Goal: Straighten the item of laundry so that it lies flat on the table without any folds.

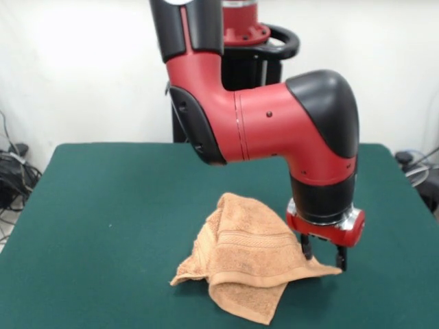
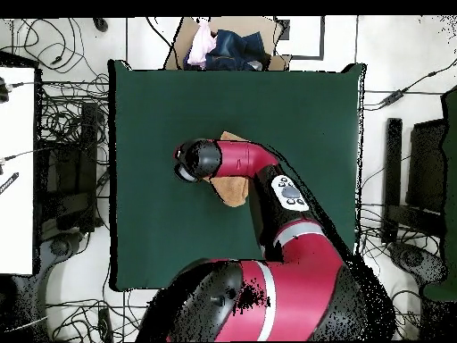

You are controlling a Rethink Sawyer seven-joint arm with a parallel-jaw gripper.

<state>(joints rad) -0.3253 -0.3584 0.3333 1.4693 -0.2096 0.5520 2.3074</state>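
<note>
The orange-tan towel (image 1: pixel 243 257) lies crumpled and folded over itself on the green table (image 1: pixel 103 205), right of centre near the front edge. A woven band stripe shows across its middle. My gripper (image 1: pixel 322 259) points down at the towel's right corner, just above the table. Its two fingers (image 1: pixel 341 259) stand apart, and the corner of the towel reaches between them. In the overhead view the arm's black wrist (image 2: pixel 198 161) covers the gripper, and only parts of the towel (image 2: pixel 234 190) show beside the arm on the table (image 2: pixel 161 98).
The red arm reaches down over the table's middle from the pedestal (image 1: pixel 240 41). A cardboard box with clothes (image 2: pixel 228 45) stands beyond the table's far edge in the overhead view. Cables lie on the floor around the table.
</note>
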